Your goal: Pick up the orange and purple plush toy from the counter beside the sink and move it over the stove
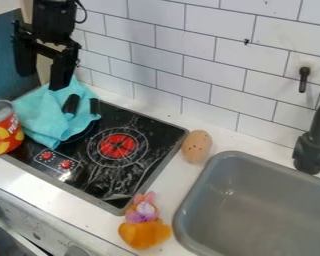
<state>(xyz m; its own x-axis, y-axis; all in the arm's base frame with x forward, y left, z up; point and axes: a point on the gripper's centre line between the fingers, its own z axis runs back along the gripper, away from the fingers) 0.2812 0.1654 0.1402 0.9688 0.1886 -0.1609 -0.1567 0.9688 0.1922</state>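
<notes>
At the stove's [149,180] left rear, near one cloth [36,112] draped over that corner, one gripper [42,81] with jaws wide apart. Beside the cloth, one can [4,127]. On the stove, two knobs [66,164]. Between stove and one sink [256,207], one speckled oval [197,146] and one toy [144,232].

Stove [99,172] partly hidden (under cloth [44,117]), can [4,131], sink [256,212] cropped

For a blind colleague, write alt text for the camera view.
Open black gripper near a turquoise cloth on a black stove, beside a red can; a speckled brown object and orange toy lie between stove and gray sink.
</notes>
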